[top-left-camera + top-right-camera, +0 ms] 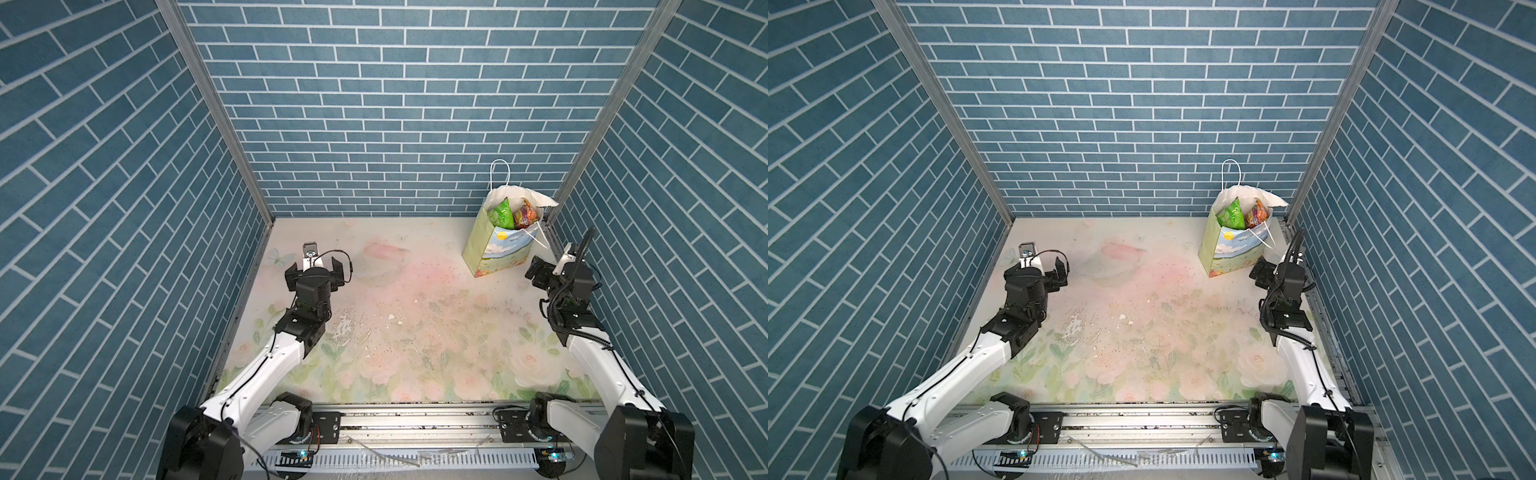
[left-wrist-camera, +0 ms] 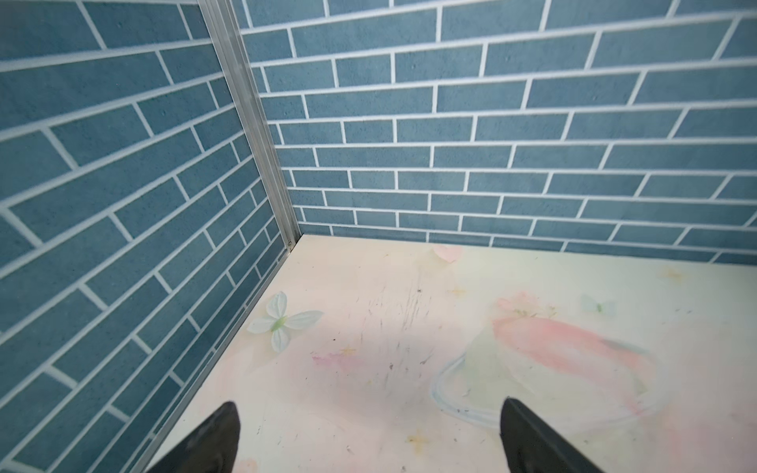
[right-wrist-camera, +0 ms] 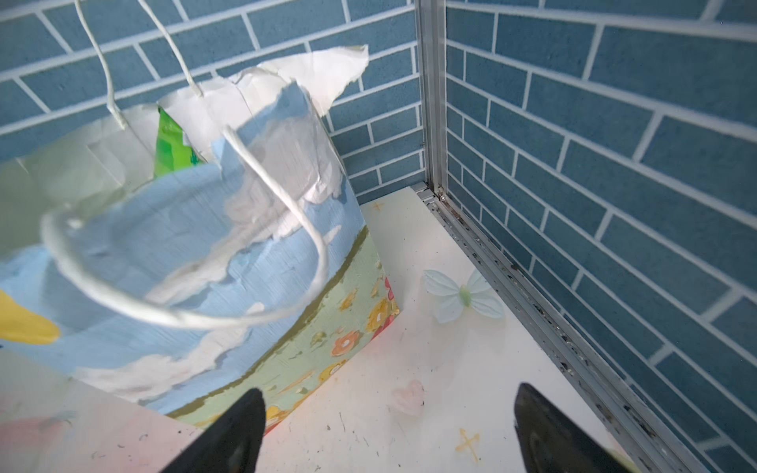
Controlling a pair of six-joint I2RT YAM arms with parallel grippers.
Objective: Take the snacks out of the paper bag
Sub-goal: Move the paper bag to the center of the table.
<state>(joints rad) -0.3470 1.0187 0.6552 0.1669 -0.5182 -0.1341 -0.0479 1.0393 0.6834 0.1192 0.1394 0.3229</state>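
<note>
Right gripper point(image 3: 389, 391) seen spread wide, empty, just beside paper bag point(image 1: 498, 245) at worktop's point(image 1: 415, 311) 1 o'clock. Left gripper point(image 2: 368, 403) likewise released, at 10 o'clock. Snacks point(image 1: 500, 214) noted upright inside; judged light, crinkly, slippery, best pinched at exposed top edges.

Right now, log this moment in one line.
paper bag upright, snacks inside | left pincer open, empty | right pincer open, empty, beside paper bag

Blue brick walls point(image 1: 415, 104) enclose a floral table point(image 1: 415, 291) flecked with perhaps crumbs point(image 1: 391, 316).
</note>
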